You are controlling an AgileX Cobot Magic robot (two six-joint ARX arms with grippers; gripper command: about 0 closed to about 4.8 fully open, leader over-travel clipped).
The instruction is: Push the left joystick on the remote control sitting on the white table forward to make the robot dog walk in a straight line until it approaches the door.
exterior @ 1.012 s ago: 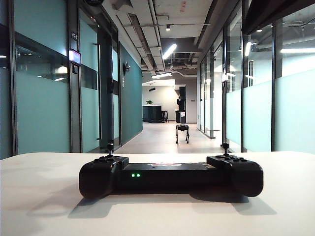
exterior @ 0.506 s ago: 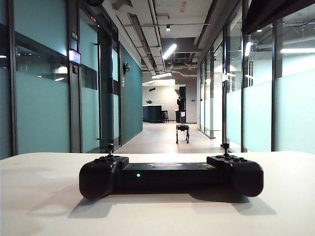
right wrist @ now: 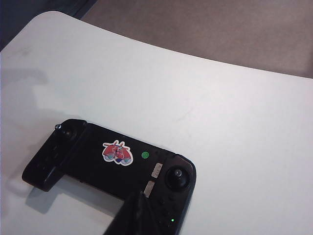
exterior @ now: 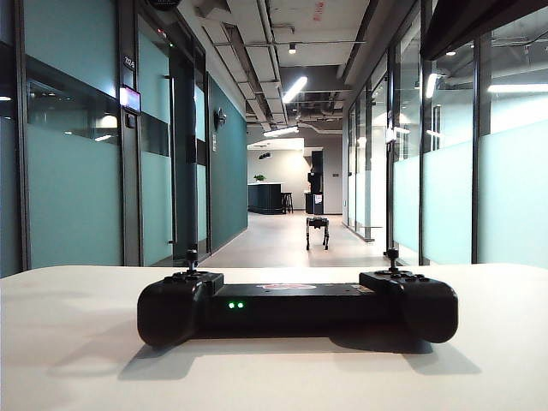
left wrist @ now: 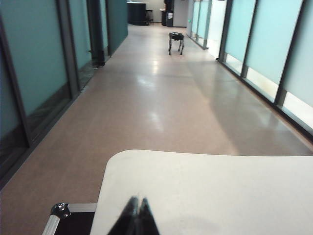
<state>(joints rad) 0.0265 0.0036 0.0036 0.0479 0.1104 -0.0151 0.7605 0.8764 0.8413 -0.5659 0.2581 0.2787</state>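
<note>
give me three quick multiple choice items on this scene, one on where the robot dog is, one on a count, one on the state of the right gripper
1. Where is the robot dog?
A. on the white table
B. far down the corridor floor
C. beside the remote control

2. How many green lights glow on the front of the remote control in the exterior view?
A. none
B. two
C. five

3. What is the right gripper doing?
A. shut, near the remote's right thumbstick end
B. wide open over bare floor
C. clamped on the robot dog

Answers:
1 B, it stands small, well beyond the white table.
2 B, two dots side by side.
3 A, its fingers meet in the right wrist view.

The left gripper is shut too, over the table's edge.
</note>
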